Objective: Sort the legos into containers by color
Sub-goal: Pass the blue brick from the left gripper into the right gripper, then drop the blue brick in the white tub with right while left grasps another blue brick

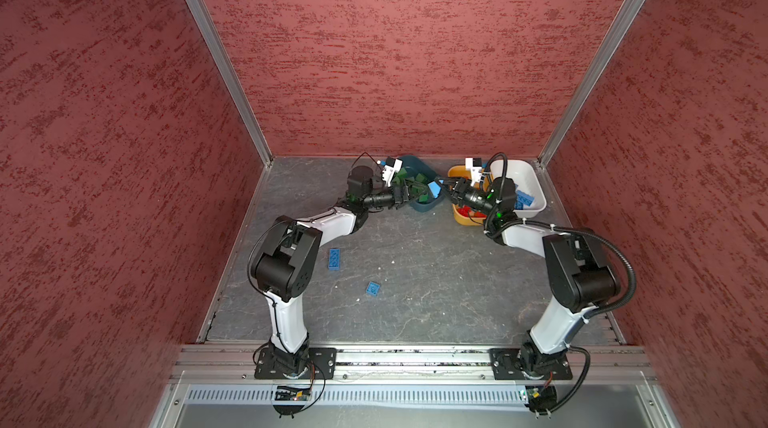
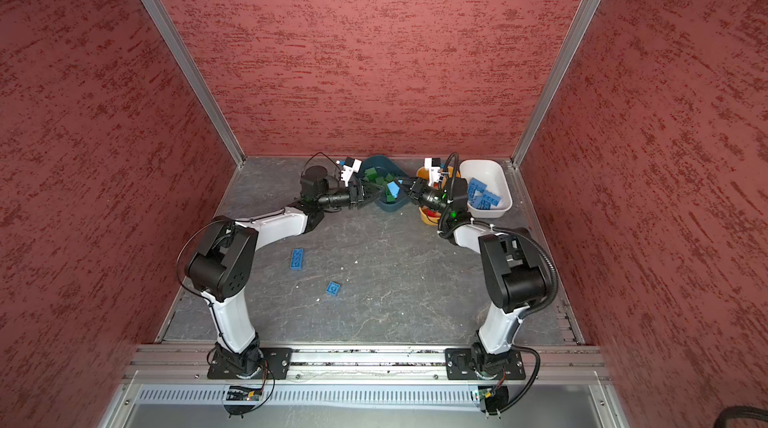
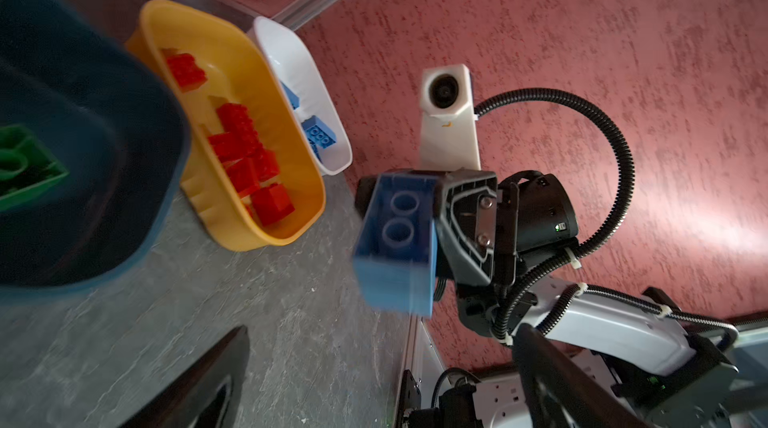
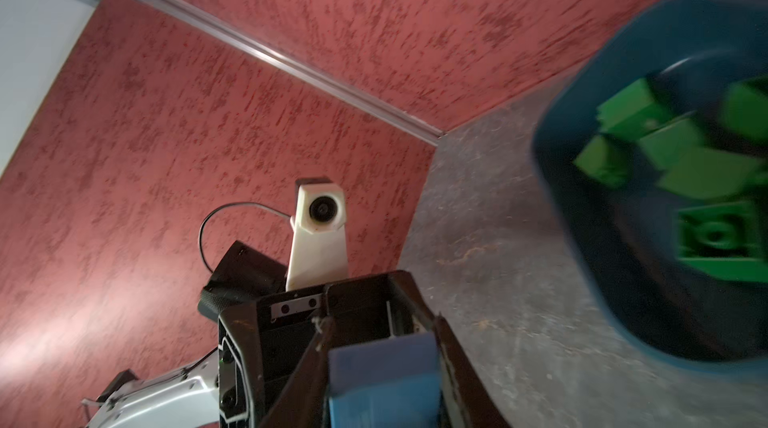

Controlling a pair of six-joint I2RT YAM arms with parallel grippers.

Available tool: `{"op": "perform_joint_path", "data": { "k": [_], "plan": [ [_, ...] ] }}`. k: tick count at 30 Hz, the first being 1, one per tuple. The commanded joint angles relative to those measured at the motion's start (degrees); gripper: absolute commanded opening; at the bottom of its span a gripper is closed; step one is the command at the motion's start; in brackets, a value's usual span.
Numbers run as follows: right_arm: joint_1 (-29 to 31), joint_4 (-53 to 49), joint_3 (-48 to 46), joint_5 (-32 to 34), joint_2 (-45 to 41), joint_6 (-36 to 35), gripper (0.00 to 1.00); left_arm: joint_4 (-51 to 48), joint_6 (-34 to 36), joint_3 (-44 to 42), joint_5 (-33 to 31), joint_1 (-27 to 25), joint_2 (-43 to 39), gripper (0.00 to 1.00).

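Blue lego [image 4: 382, 384] tight in the nearly closed right pincer [image 4: 380, 357]; left pincer [image 1: 411, 191] wide apart, empty.

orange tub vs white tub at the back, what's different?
Colour: the orange tub is orange-yellow, the white tub white. Contents: the orange tub holds red bricks, the white tub blue bricks. Place: in both top views the white tub ends the row on the right, and the orange tub sits between it and the teal tub. Both are shallow, oblong and round-cornered.
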Motion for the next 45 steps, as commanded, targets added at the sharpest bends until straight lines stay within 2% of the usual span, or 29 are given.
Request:
{"op": "perform_joint_path", "data": {
  "k": [1, 5, 7, 9, 14, 18, 23, 26, 29, 33, 35, 38, 40, 45],
  "plan": [
    [-5.6, -16.2, -0.1, 6.1, -3.9, -11.5, 0.1, -16.6, 10.5, -0.3, -9.4, -0.2, -4.9, 0.99],
    [-13.1, -29.1, 2.7, 12.1, -5.5, -22.2, 0.11, -37.0, 20.8, 2.0, -26.5, -3.7, -8.3, 0.99],
    [-16.3, -34.5, 5.6, 15.3, -4.9, -27.2, 0.11, -44.4, 23.7, 3.3, -34.4, -5.7, -8.9, 0.99],
    [-19.4, -38.3, 8.9, 17.1, -3.0, -30.4, 0.11, -49.3, 24.4, 3.6, -39.6, -7.2, -9.2, 0.99],
    [-24.0, -44.3, 18.1, 20.7, 3.0, -35.6, 0.12, -59.2, 23.0, 2.4, -44.9, -8.7, -9.7, 0.99],
    [-25.4, -47.5, 25.3, 25.0, 8.4, -38.7, 0.13, -66.4, 21.9, 0.4, -45.7, -9.7, -10.3, 0.99],
    [-25.4, -51.5, 33.4, 25.9, 15.3, -40.6, 0.17, -72.0, 21.2, -3.0, -45.9, -12.5, -13.3, 0.99],
    [-25.5, -53.1, 36.4, 25.9, 17.6, -40.8, 0.3, -75.0, 21.0, -5.0, -45.8, -14.8, -13.9, 0.99],
    [-25.4, -53.0, 36.8, 25.5, 17.4, -40.8, 0.49, -77.4, 21.2, -7.0, -45.8, -17.6, -13.3, 0.99],
    [-25.4, -51.7, 35.5, 25.2, 15.8, -41.1, 0.63, -79.5, 21.0, -8.2, -46.3, -20.5, -10.9, 0.88],
    [-25.2, -51.8, 35.0, 25.4, 15.0, -41.4, 0.77, -79.8, 21.0, -8.2, -47.2, -21.3, -9.7, 0.82],
    [-25.2, -51.1, 33.4, 25.9, 13.4, -41.5, 0.85, -80.0, 21.0, -7.9, -48.1, -22.1, -8.3, 0.72],
    [-25.0, -50.4, 32.1, 26.0, 12.2, -41.5, 0.99, -79.6, 21.0, -7.8, -48.3, -22.3, -7.7, 0.65],
    [-24.7, -49.4, 29.7, 25.7, 9.9, -41.2, 0.99, -79.6, 20.7, -7.8, -49.5, -22.6, -6.8, 0.49]
  ]
}}
